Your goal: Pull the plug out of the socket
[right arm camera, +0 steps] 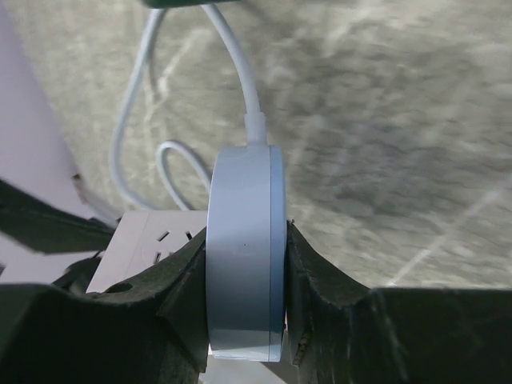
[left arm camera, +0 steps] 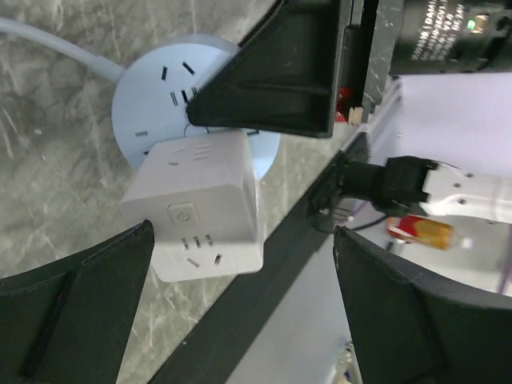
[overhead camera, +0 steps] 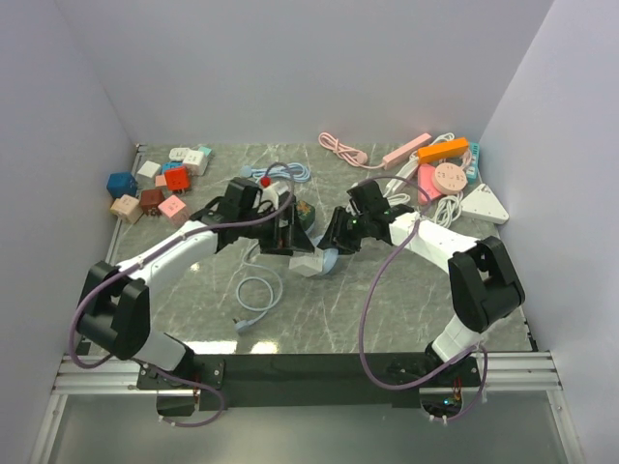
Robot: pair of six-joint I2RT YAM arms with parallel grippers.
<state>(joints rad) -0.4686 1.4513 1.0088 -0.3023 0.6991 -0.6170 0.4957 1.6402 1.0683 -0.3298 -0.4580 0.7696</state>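
One round socket (right arm camera: 240, 264) is clamped edgewise in the right end effector (right arm camera: 244, 240) near the centre of the table (overhead camera: 406, 309). One cube plug (left arm camera: 200, 200) is seated at its 9 o'clock, flanked by the fully parted left end effector (left arm camera: 240, 304). The socket could be twisted from the clamp by an oblique pull.

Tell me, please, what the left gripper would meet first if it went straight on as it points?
Most likely the white cube adapter, which sits just ahead between the left gripper's open fingers; the exact depth is unclear.
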